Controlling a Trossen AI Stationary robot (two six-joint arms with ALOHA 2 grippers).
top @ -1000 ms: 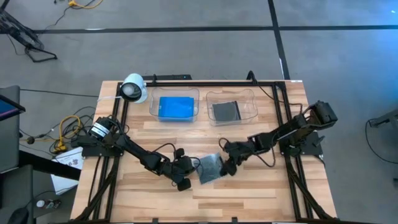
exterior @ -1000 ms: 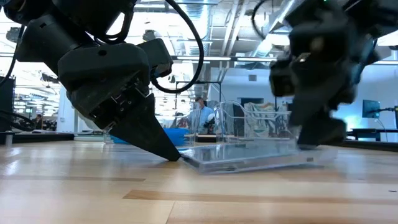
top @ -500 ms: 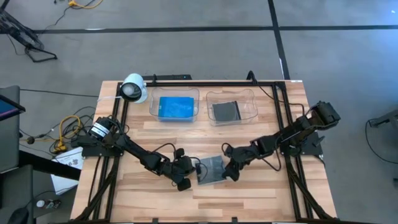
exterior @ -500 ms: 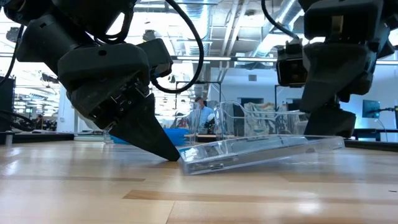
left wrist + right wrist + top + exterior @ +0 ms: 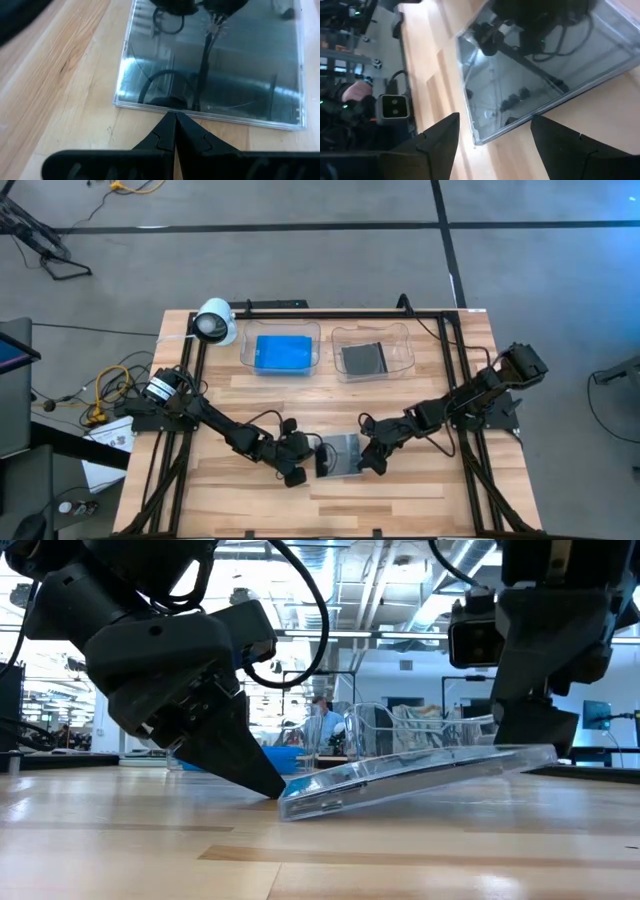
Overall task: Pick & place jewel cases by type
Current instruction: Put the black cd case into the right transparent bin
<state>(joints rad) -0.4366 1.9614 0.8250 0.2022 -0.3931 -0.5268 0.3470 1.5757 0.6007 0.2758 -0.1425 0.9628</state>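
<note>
One clear jewel case [image 5: 340, 452] with a silvery inside lies near the middle of the table, between my two grippers. It is tilted: its left edge [image 5: 292, 805] is on the table and its right edge [image 5: 540, 755] is raised. My left gripper [image 5: 316, 459] is shut, with its tips at the case's left edge. My right gripper [image 5: 368, 460] is open at the case's right edge. A blue case [image 5: 283, 353] lies in the left tray and a dark-inside case [image 5: 363, 357] in the right tray. My left gripper touches the case's left edge [image 5: 170, 107] with its shut fingertips [image 5: 272, 788], slanting down from the table's left. That edge rests on the table. My right gripper meets the case's raised right edge [image 5: 505, 125], coming from the table's right with its fingers apart. Whether a finger lies under that edge I cannot tell.
Two clear rounded trays [image 5: 250, 360] [image 5: 400, 360] stand side by side at the table's far side. A white cylindrical camera [image 5: 213, 322] sits at the far left corner. A black frame [image 5: 460, 380] runs around the table's edges. Bare wood lies along the near edge.
My right gripper has moved a little toward the near edge, against the case. The case's right edge has risen off the table while its left edge stays down at my left gripper's tips. The case has also turned slightly on the table.
</note>
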